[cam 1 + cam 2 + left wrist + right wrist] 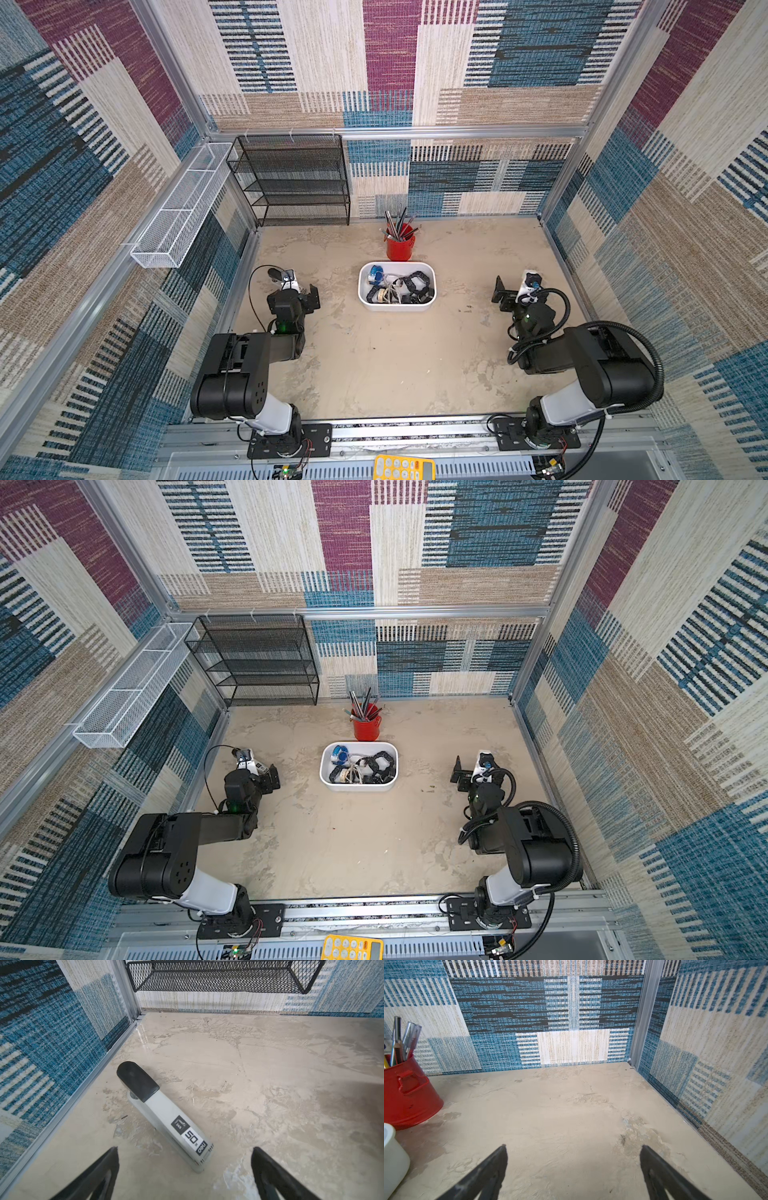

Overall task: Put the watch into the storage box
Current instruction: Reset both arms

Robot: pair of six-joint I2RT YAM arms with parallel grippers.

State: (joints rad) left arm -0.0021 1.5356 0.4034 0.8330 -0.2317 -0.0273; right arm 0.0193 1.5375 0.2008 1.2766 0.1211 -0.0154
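The watch (417,284) lies inside the box (397,307) at mid-table. Left gripper (185,1148), at the box's 9 o'clock, and right gripper (573,1146), at 3 o'clock, both stand spread wide, holding nothing.

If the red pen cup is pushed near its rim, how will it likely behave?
The red pen cup may tip rather than slide: it stands upright, with pens leaning out above its rim. Its glossy wall looks stiff and probably slippery.

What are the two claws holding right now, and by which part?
Nothing. The left claw and the right claw are both open and empty; a stapler lies on the table in front of the left claw, untouched.
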